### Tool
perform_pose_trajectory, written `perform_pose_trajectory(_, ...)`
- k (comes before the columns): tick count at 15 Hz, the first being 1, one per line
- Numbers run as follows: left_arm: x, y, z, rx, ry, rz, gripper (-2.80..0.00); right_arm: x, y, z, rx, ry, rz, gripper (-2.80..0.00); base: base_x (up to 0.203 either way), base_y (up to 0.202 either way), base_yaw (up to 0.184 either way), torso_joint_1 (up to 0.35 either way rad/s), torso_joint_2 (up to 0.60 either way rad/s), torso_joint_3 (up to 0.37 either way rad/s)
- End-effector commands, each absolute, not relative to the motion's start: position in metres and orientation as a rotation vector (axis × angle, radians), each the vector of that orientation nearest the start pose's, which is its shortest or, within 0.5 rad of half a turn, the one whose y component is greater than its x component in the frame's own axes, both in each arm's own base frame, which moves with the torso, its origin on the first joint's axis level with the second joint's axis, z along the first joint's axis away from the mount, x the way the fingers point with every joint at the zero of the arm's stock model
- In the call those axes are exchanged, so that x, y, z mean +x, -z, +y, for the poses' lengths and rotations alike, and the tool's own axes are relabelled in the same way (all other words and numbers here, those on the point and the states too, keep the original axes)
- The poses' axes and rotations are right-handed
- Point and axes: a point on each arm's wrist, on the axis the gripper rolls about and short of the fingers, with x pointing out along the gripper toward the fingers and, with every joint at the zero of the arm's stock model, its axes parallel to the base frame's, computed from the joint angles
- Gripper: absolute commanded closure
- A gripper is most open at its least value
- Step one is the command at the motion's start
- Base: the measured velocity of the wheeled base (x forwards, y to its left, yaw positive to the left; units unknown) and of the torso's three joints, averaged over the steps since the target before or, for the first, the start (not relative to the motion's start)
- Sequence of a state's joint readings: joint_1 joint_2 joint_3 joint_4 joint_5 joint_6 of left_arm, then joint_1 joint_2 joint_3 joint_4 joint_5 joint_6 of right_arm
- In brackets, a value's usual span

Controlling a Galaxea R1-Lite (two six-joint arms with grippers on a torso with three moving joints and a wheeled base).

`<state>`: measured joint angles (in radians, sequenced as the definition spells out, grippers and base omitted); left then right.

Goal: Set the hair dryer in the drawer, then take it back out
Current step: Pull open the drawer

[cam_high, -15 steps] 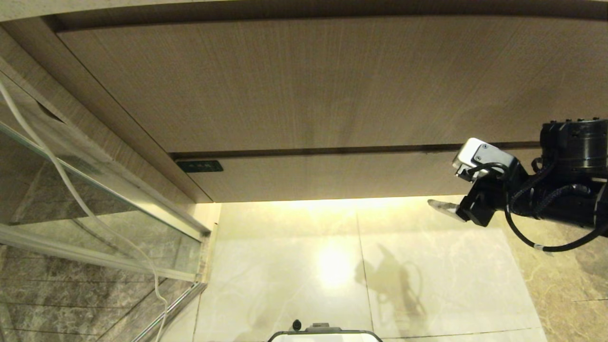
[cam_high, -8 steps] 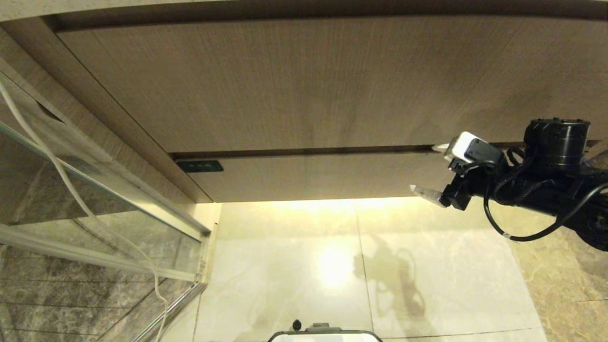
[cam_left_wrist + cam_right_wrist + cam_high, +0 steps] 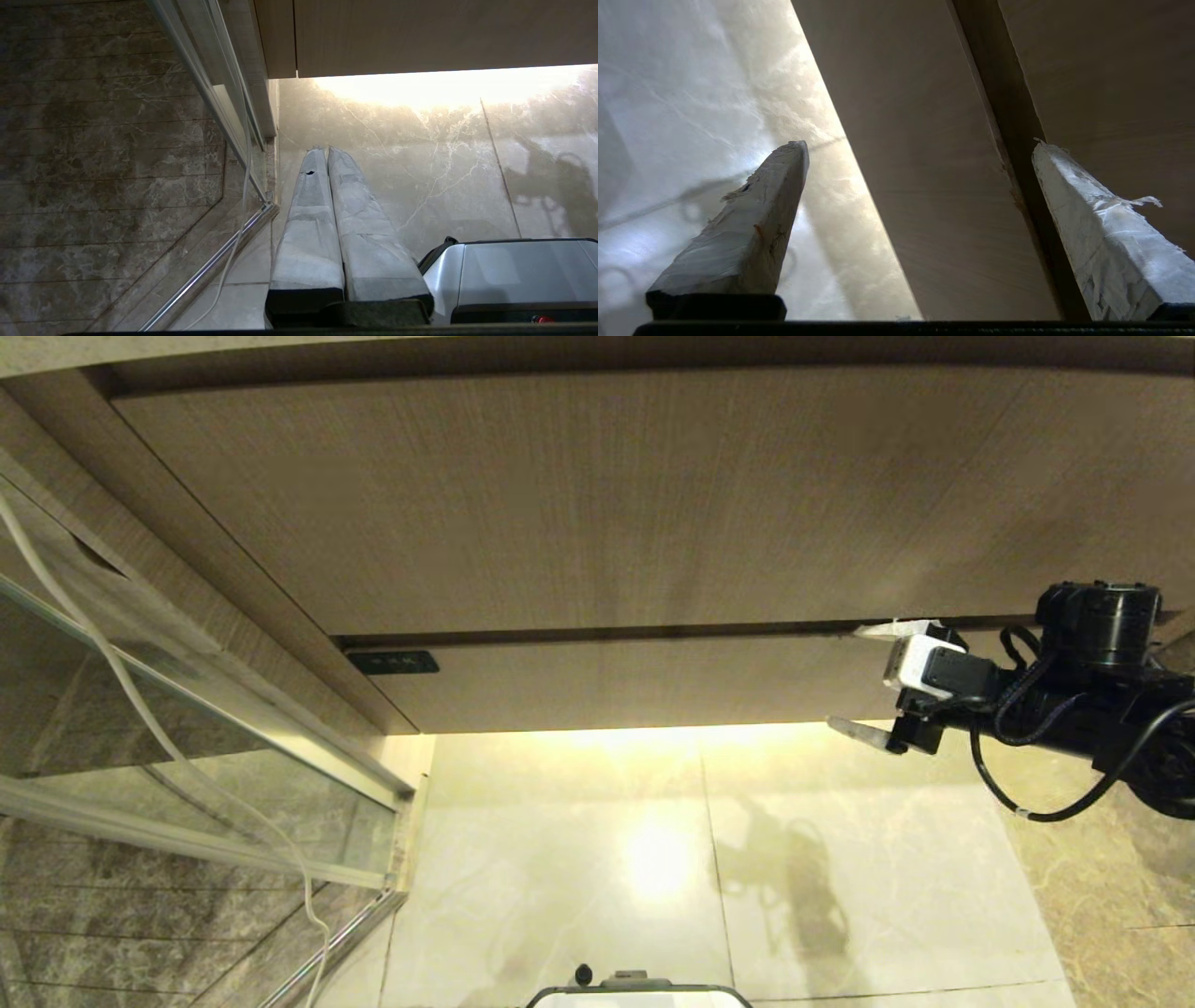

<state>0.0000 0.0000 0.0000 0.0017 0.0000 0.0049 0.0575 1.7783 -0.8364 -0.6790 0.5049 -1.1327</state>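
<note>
The drawer [image 3: 635,683] is shut; it is the low wood-grain front with a small black label [image 3: 392,662] at its left end. My right gripper [image 3: 864,679] is open at the drawer's right end. One finger lies at the dark gap above the front, the other just below its lower edge. In the right wrist view the drawer front [image 3: 934,186] runs between the two spread fingers of my right gripper [image 3: 920,144]. The hair dryer is out of view. My left gripper [image 3: 327,150] is shut and empty, parked over the floor.
A taller wood-grain panel [image 3: 597,495] stands above the drawer. A glass shower door [image 3: 187,728] with a hanging white cord [image 3: 140,709] is at the left. Pale marble floor [image 3: 653,859] lies below, with my base [image 3: 635,994] at the near edge.
The right gripper has come left to the drawer's right end and rolled a little; its fingers stand one above the other across the front. The left arm is still.
</note>
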Motion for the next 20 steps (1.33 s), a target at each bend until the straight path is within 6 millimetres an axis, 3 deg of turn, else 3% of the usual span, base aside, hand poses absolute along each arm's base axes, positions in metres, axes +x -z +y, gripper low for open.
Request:
perform_pose_trajectory(1,-0.023,-0.075,0.0,0.005,0.0,0.003,0.0,0.325,-0.164,0.009,-1.114,-0.645,-0.102,-2.8,0.0,0.0,0.0,0.0,0.0,0.0)
perform_pose_trajectory(3,-0.023,-0.075,0.0,0.005,0.0,0.003,0.0,0.329,-0.156,-0.003,-1.146,-0.708,-0.145,-2.8,0.0,0.0,0.0,0.0,0.0,0.0)
perform_pose_trajectory(11,-0.023,-0.075,0.0,0.005,0.0,0.002,0.0,0.365,-0.159,-0.004,-1.145,-0.693,-0.105,-2.8,0.0,0.0,0.0,0.0,0.0,0.0)
perform_pose_trajectory(20,-0.023,-0.075,0.0,0.005,0.0,0.003,0.0,0.382,-0.168,-0.002,-1.158,-0.667,-0.097,-2.8,0.0,0.0,0.0,0.0,0.0,0.0)
